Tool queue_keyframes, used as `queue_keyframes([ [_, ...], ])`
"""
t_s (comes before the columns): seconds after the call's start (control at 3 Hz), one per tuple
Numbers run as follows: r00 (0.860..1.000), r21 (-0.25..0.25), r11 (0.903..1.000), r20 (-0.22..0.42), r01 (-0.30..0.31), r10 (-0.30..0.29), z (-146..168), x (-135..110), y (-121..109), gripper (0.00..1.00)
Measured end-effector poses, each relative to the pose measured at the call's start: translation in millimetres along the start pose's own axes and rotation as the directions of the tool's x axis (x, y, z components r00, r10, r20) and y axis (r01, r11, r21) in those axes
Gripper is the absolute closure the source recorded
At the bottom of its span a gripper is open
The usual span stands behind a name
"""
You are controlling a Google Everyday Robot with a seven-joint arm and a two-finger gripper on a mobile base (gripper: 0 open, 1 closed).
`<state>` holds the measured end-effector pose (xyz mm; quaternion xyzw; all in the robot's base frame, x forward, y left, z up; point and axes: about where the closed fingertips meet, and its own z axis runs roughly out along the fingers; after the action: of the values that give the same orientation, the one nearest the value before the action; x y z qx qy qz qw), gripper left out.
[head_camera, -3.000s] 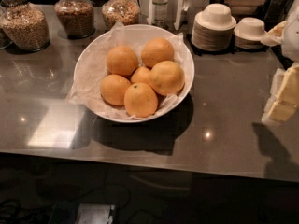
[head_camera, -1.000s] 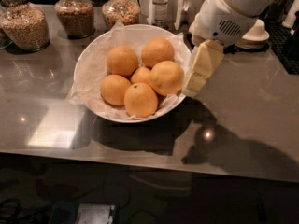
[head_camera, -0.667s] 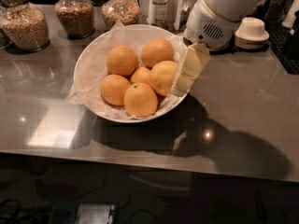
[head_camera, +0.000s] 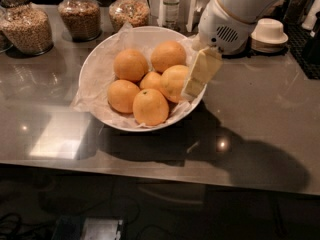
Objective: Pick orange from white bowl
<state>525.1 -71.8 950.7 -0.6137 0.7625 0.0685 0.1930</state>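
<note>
Having been swung in, the pincer [head_camera: 199, 78] is placed at the white bowl's [head_camera: 145, 128] orange [head_camera: 171, 81]; grasp judged imminent. Grip state cannot be told.

The pale orange [head_camera: 174, 82] lay among five others [head_camera: 131, 65] at the right side of the paper-lined white bowl [head_camera: 141, 28], the gripper [head_camera: 199, 78] just beside it.

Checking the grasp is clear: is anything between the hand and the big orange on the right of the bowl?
Nothing visible does. The hand hangs over the right rim of the white bowl, directly beside the orange. The other oranges crowd it only from the left, front and back, away from the hand.
</note>
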Motion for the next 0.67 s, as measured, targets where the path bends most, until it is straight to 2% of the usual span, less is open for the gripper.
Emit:
queue_keyframes([
  [0.33,1.000,0.000,1.0000,0.000,0.000,0.000,0.1,-0.1,0.0,0.36],
  [0.67,1.000,0.000,0.9999,-0.007,-0.013,0.013,9.6,-3.6,-3.1,0.30],
])
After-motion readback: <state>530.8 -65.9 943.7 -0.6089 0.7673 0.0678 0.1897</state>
